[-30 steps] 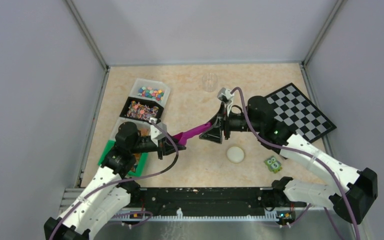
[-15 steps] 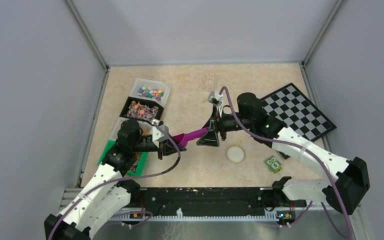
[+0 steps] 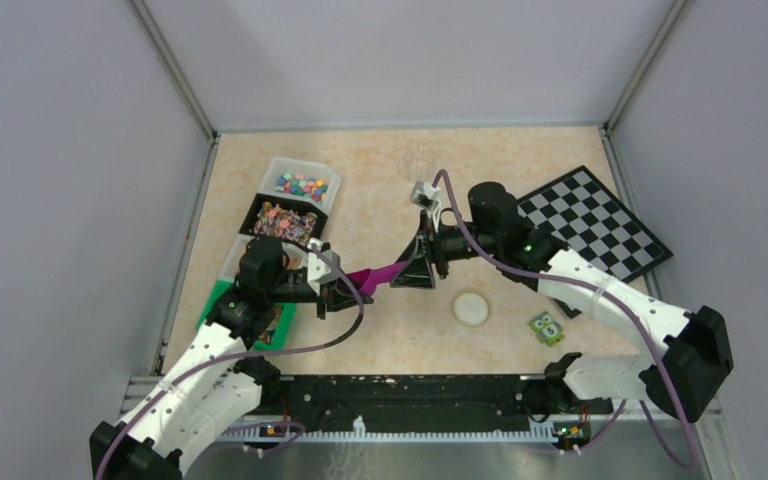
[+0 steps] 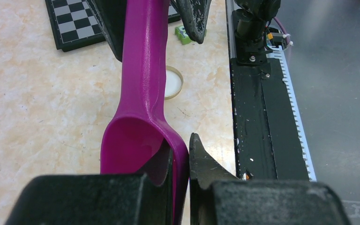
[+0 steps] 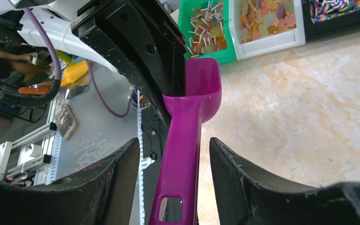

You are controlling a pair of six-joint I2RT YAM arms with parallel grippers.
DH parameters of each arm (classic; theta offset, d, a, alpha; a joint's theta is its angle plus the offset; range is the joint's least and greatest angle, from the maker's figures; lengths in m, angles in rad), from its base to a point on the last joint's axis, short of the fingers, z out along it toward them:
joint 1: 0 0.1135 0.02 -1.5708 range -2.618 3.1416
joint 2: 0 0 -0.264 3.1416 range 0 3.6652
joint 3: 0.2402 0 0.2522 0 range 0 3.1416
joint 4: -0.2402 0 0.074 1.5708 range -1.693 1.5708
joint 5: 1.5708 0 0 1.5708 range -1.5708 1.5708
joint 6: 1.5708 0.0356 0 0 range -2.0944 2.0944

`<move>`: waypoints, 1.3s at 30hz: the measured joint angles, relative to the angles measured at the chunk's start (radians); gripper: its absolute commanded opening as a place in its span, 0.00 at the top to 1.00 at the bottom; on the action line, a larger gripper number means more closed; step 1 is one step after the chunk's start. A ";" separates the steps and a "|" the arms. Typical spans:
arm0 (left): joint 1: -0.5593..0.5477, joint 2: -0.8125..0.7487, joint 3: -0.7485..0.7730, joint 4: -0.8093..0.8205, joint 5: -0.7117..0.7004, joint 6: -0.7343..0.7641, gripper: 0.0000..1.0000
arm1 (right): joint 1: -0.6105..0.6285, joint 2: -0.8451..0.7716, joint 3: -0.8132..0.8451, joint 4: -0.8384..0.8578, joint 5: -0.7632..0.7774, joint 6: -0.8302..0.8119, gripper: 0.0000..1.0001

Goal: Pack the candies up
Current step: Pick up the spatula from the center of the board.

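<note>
At your near edge the black rail spans the table between the two arm bases. Just past it, your left gripper is pinched narrow on the side wall of the magenta scoop, at its bowl end. The handle runs right and away into your right gripper. Those jaws stand wide, one finger on each side of the handle, with a gap on both sides and the slimmer one on the right of that wrist view.

The cream lid lies flat to the right of the handle, near the rail and apart from both grippers. The owl block sits further right, just beside your right forearm, so room there is tight.

Along the left wall the bins stand in a row. The green bin is partly under your left arm, then comes a white bin, a black bin and, farthest, a clear bin. The candies lie in these bins, well apart from the scoop.

On the right the checkerboard lies skewed, one corner close to the right wall and its near side hidden by your right arm. The widest bare tabletop lies beyond the scoop, between bins and checkerboard. Only a faint clear object, too dim to name, stands there near the back edge.
</note>
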 measured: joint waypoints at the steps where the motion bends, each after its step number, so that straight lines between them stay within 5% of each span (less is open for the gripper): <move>1: 0.000 0.000 0.000 0.000 0.000 0.000 1.00 | 0.001 0.001 0.000 0.003 0.000 0.000 0.45; 10: 0.000 0.000 0.000 0.001 0.000 -0.001 1.00 | 0.008 0.018 0.000 0.011 0.000 0.007 0.56; 15: 0.000 0.000 0.000 -0.001 0.000 -0.012 1.00 | 0.008 0.026 0.000 0.010 0.029 -0.001 0.98; 16: 0.000 0.000 0.000 0.000 -0.005 -0.021 0.91 | 0.007 0.029 0.000 0.008 0.040 -0.002 1.00; 18: 0.005 0.000 0.000 -0.003 -0.013 -0.026 0.55 | 0.006 0.037 0.000 0.012 0.045 -0.002 1.00; 22: 0.005 -0.011 0.001 0.002 -0.076 -0.029 0.03 | 0.010 0.037 0.000 0.022 0.045 0.003 1.00; 27: -0.001 -0.074 0.006 -0.002 -0.253 -0.140 0.01 | 0.006 0.034 0.000 0.032 0.110 -0.005 1.00; 39: 0.002 -0.024 0.240 -0.258 -1.033 -0.501 0.01 | 0.016 0.023 0.045 -0.025 0.292 -0.043 1.00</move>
